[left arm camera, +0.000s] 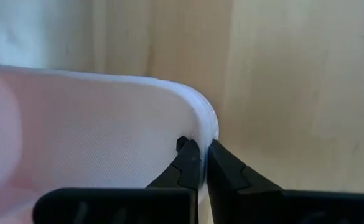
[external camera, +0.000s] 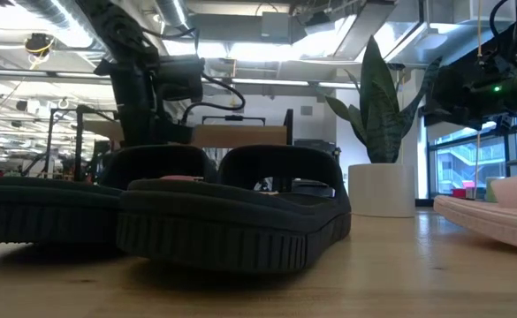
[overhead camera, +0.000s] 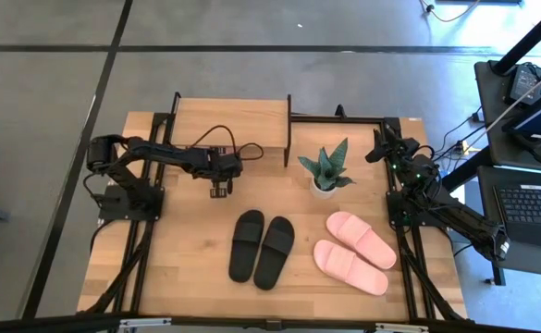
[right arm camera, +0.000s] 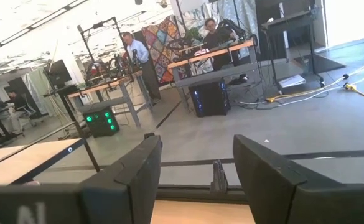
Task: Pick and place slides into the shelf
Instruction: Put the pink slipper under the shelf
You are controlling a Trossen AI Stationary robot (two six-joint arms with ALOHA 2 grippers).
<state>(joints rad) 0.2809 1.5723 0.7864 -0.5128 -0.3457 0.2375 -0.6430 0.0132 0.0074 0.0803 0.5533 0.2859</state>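
One pink slide (left arm camera: 88, 130) edge pinched in left pincer (left arm camera: 200, 165) by shelf (overhead camera: 228, 120).

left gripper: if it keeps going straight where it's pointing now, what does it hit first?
Most likely the light pink slide: in the left wrist view the shut left gripper has its tips right at that slide's pale rim, with light wood behind it. Whether they already touch it can't be told.

Two black slides (overhead camera: 262, 247), two pink slides (overhead camera: 355, 252), one potted plant (overhead camera: 325, 170), one shelf (overhead camera: 230, 129)
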